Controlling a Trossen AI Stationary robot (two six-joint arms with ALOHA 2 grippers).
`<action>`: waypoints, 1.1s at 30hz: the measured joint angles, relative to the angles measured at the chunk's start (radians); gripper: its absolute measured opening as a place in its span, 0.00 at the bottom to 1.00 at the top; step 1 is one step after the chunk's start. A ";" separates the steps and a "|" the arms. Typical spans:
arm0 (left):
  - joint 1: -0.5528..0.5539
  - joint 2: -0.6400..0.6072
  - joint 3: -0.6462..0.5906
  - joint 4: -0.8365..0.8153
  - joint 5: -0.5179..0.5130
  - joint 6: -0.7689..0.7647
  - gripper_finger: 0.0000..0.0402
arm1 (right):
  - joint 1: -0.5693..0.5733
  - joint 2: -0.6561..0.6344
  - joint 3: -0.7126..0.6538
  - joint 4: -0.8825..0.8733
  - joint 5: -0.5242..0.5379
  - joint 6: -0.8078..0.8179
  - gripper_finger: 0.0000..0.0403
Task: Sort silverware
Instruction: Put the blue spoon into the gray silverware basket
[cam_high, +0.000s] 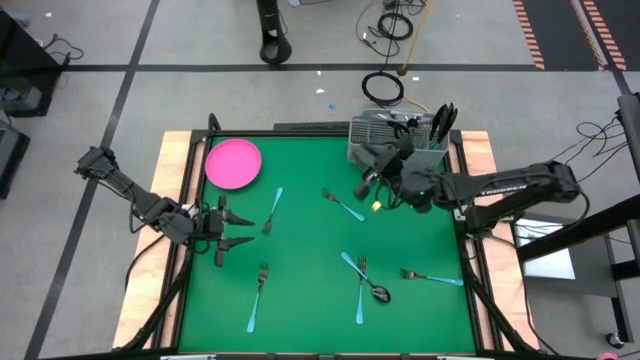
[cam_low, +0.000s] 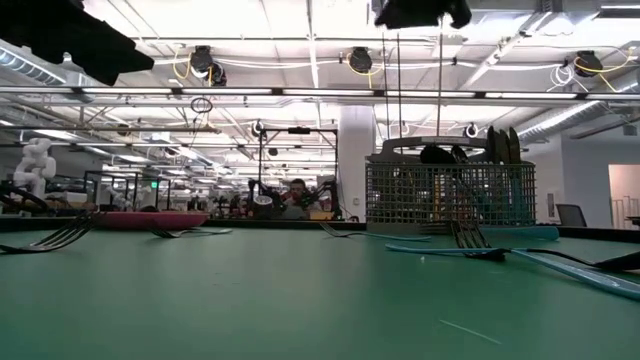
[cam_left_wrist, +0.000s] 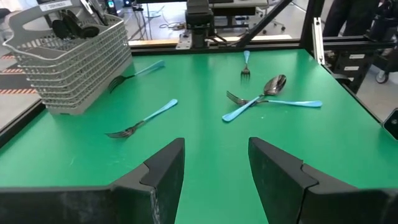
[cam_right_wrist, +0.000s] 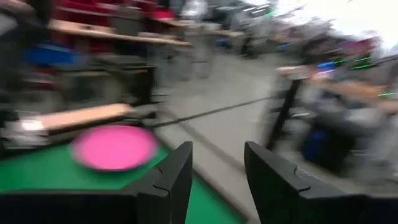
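The right tool (cam_high: 375, 186) is raised beside the caddy (cam_high: 385, 138), jaws apart and empty; the left tool (cam_high: 232, 232) waits open. Silverware (cam_high: 361, 276) is scattered on the worktop (cam_high: 300, 250). Another piece is probably to be fetched next.

Green felt-topped table (cam_high: 310, 260), round pink plate (cam_high: 233, 163) at far left corner, silver wire-mesh caddy (cam_high: 375, 135) at far right, blue-handled forks and spoons (cam_high: 361, 287) scattered, left gripper (cam_high: 232, 229) open at left edge, right gripper (cam_high: 372, 185) beside caddy.
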 joint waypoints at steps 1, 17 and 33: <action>0.000 0.000 0.000 0.000 0.000 0.000 0.45 | 0.017 0.004 0.033 -0.049 -0.037 0.046 0.33; 0.000 0.000 0.000 0.027 0.010 0.002 0.45 | 0.197 0.098 0.158 -0.288 -0.416 0.667 0.33; 0.000 0.000 0.001 0.058 0.010 0.044 0.45 | 0.199 0.389 0.158 -0.532 -0.826 1.004 0.33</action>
